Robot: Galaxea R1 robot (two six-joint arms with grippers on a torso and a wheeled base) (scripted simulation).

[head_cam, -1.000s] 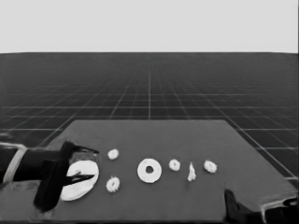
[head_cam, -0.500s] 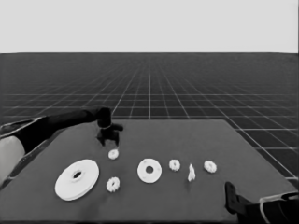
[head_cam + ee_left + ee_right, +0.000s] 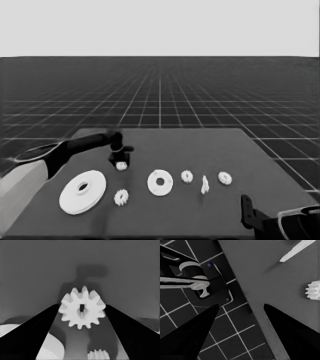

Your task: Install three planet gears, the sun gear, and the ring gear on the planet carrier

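My left gripper [image 3: 120, 160] has come down on the small gear [image 3: 121, 166] at the back left of the row. In the left wrist view that gear [image 3: 82, 308] lies flat between the two fingers of the left gripper [image 3: 82, 305]. They stand open, with their tips right beside its teeth. The larger round part [image 3: 70, 197] lies front left. At mid-table is the smaller round part [image 3: 152, 184]. Three more gears [image 3: 121, 197] [image 3: 187, 176] [image 3: 225, 178] lie loose on the table. My right gripper [image 3: 241, 305] waits open at the lower right corner, holding nothing.
A thin white piece [image 3: 204, 185] stands between the two right-hand gears. The right wrist view shows the thin white piece [image 3: 296, 250], a gear [image 3: 313, 290], the table's edge and dark machinery [image 3: 207, 287] over the floor grid.
The left arm left its waiting spot over the larger round part, swung to the back left, then dropped onto the gear there. The right arm has not moved.
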